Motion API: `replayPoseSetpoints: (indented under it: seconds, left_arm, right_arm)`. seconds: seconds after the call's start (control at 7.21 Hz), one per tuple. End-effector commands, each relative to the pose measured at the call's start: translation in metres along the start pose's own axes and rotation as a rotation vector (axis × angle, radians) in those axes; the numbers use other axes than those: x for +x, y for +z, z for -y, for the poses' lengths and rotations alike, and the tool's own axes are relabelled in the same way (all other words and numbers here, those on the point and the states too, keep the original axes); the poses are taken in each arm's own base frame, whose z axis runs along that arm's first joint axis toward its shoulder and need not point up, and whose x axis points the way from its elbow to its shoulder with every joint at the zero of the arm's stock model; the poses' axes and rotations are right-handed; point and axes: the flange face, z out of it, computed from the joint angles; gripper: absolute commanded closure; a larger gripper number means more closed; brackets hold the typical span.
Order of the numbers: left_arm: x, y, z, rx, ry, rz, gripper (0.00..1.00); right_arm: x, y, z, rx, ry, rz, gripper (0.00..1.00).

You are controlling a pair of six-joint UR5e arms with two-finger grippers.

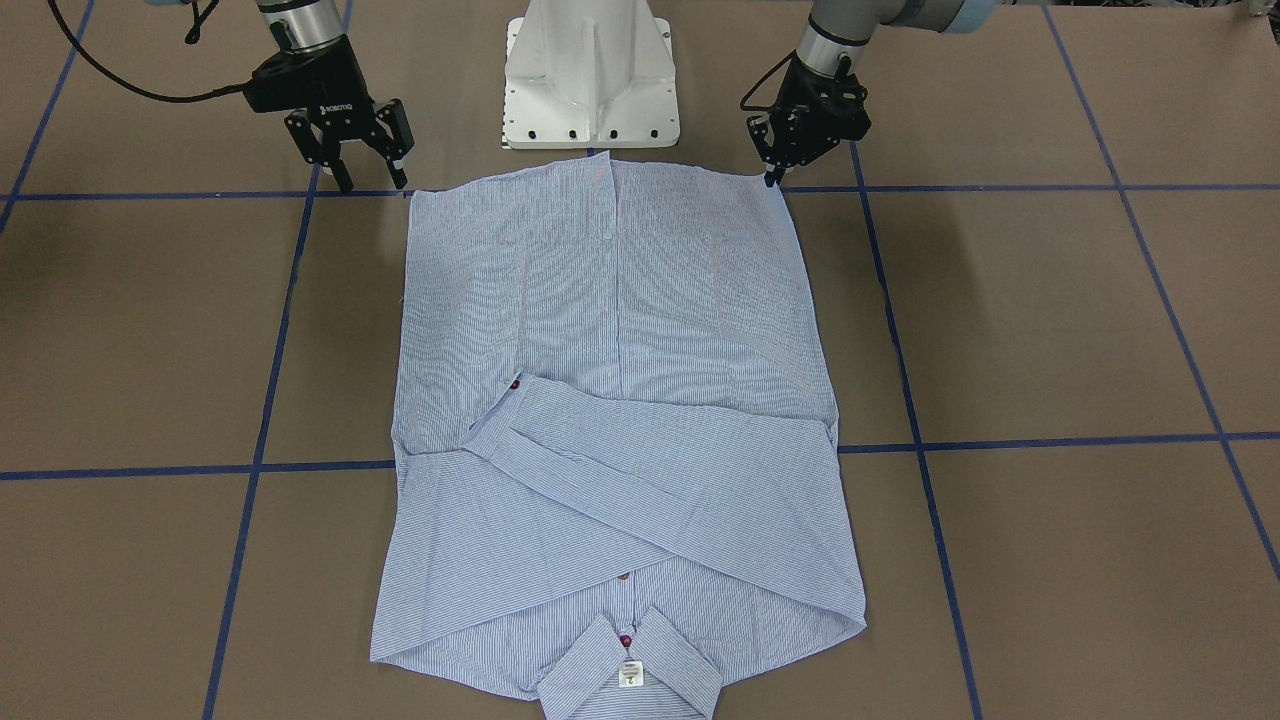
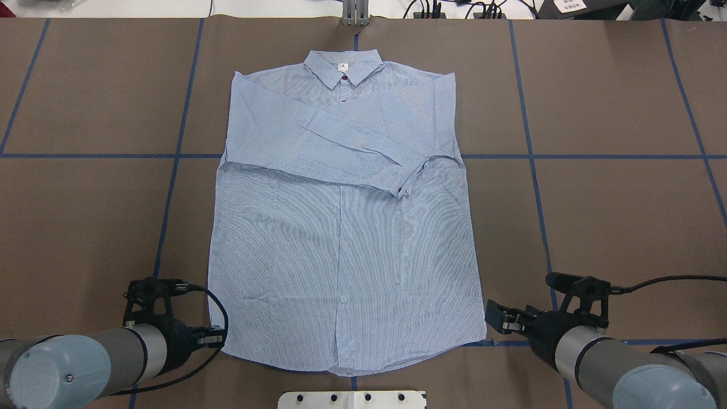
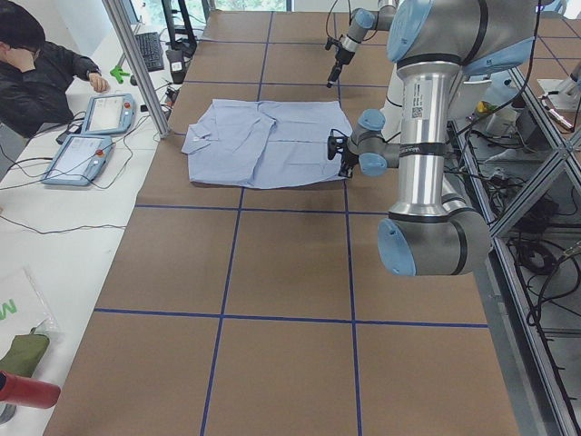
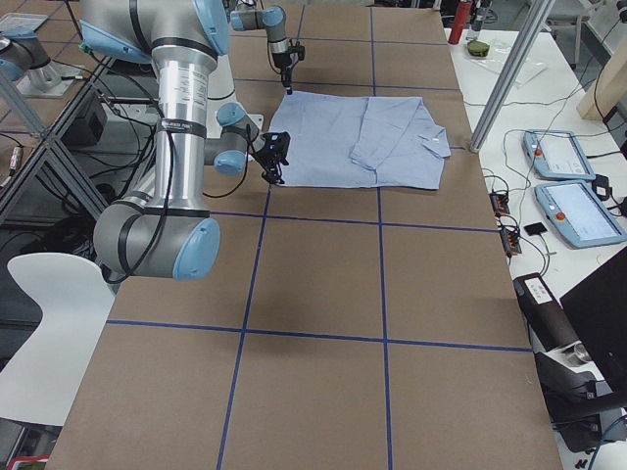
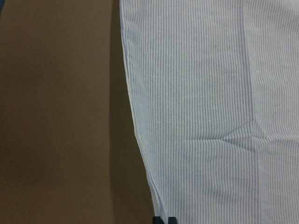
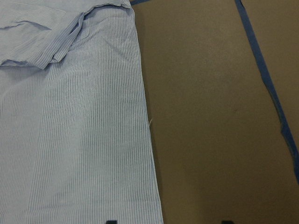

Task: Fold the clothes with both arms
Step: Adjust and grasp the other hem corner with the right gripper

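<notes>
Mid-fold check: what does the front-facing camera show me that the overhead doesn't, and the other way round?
Front-facing only: how the fingers stand. The right hand is open beside one hem corner; the left hand has its fingers together at the other. Overhead only: cables past the far end. Both: the shirt flat, sleeves crossed over its chest.

shirt on table, sleeves across chest
</notes>
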Motion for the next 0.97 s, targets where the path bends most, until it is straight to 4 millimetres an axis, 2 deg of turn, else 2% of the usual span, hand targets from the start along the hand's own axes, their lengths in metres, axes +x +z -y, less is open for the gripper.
replayPoseSetpoints:
  seconds: [0.0, 0.42, 0.55, 0.83]
  left_arm:
    - [0.002, -0.001, 0.003, 0.029, 0.001, -0.003, 1.0]
    - [0.004, -0.004, 0.003, 0.033, 0.002, -0.011, 1.0]
    - [0.006, -0.007, 0.004, 0.033, 0.003, -0.017, 1.0]
    - [0.006, -0.008, 0.004, 0.033, 0.002, -0.018, 1.0]
  right_arm:
    - [0.002, 0.012, -0.027, 0.0, 0.077, -0.056, 0.26]
    - [-0.028, 0.024, -0.051, 0.004, 0.104, -0.09, 0.26]
    - [-0.031, 0.039, -0.06, 0.021, 0.105, -0.099, 0.33]
    - [-0.031, 0.045, -0.064, 0.028, 0.097, -0.104, 0.51]
